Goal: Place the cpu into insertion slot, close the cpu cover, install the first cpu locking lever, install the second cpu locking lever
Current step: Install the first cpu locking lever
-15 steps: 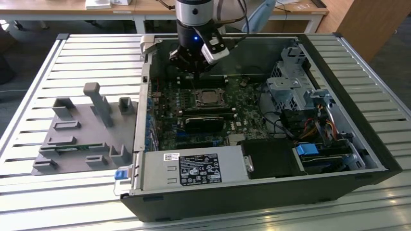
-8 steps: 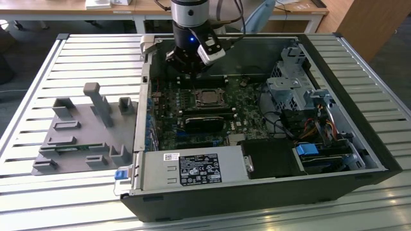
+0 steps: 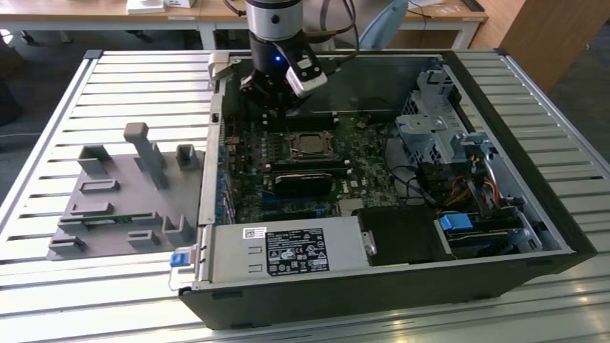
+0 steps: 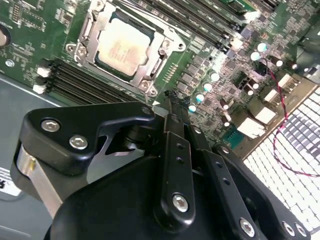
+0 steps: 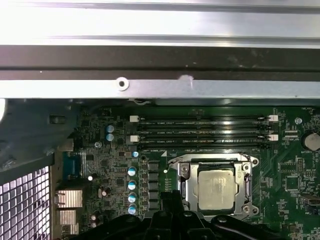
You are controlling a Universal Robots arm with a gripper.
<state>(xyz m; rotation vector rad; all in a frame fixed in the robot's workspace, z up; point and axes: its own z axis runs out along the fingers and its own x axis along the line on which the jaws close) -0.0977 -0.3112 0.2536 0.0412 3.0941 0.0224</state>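
Cpu (image 5: 216,188) observed seated in insertion slot (image 5: 195,199), centre of exterior view; cpu cover (image 5: 215,161) lowered over it. Latching could not be confirmed. End effector (image 4: 167,98) closed, empty, positioned nearby.

Pale cpu (image 5: 216,189) framed by cpu cover (image 5: 185,186) (silvery, lying flat); memory slots (image 5: 202,128) just beside.

The cpu (image 5: 216,187) lies flat in the insertion slot (image 3: 291,145), with its pale silvery-beige top facing up and its edges square to the slot's metal rim. The slot sits on the green board just beside the black memory slots (image 5: 205,131). The cpu cover (image 5: 187,186), a thin silvery frame, lies down flat around the chip, on the side away from those memory slots. I see the chip's top through its square cut-out.
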